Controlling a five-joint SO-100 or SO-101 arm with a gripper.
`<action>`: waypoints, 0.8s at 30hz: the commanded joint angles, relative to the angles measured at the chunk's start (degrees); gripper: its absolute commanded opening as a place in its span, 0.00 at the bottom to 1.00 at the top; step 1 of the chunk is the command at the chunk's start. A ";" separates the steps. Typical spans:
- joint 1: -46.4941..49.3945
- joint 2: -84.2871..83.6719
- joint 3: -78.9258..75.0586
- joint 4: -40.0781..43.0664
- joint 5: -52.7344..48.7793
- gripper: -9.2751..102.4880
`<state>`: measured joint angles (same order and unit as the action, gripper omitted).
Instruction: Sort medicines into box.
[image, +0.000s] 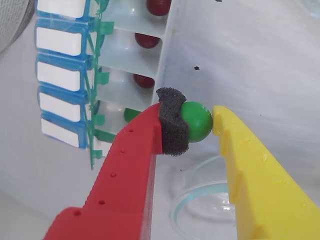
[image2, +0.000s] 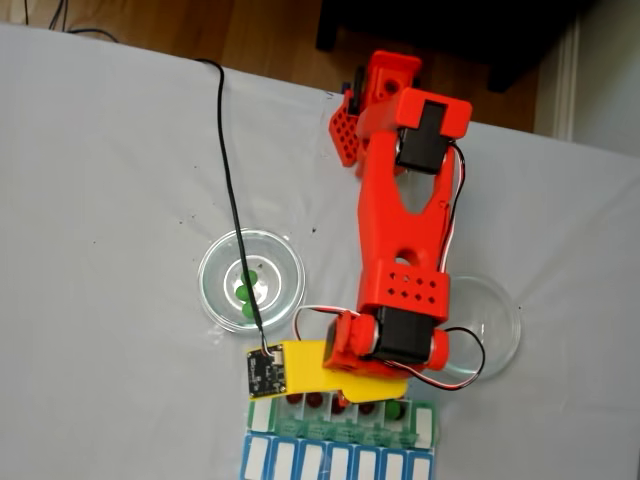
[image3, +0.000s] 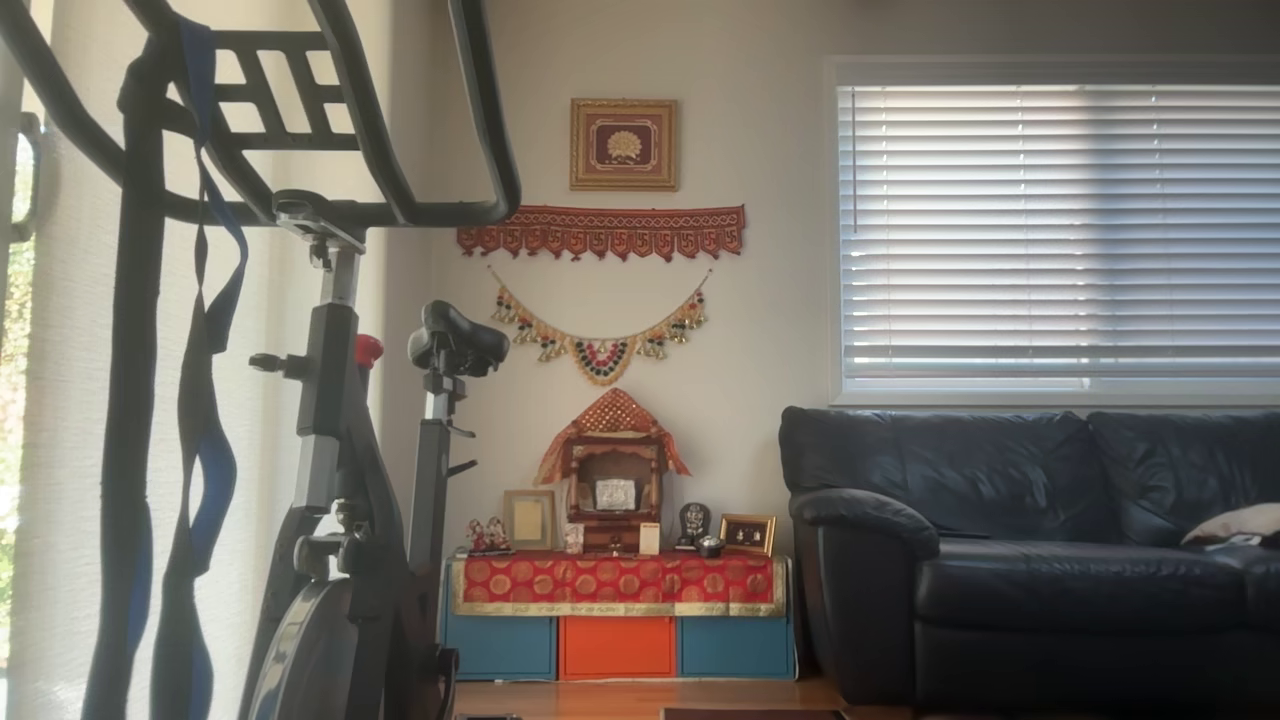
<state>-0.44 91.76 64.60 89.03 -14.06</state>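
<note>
Jaws (image: 200, 122) clamp green ball (image: 196, 121) beside box (image: 131, 65).

Arm bent down over the pill box

The orange arm (image2: 405, 240) is stretched across the white table (image2: 110, 200), its yellow finger (image2: 330, 368) lowered just above the pill box (image2: 425, 425). Green balls (image2: 246, 292) are seen in the left glass dish (image2: 251, 277); a second dish (image2: 495, 320) is partly covered by the arm.
</note>
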 joint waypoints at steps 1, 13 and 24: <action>-1.85 -0.09 -3.25 -0.18 0.26 0.10; -6.15 -3.08 -1.76 -2.11 2.29 0.10; -6.33 -5.80 -3.52 -4.92 3.43 0.10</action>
<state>-5.89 84.29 64.60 85.17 -11.07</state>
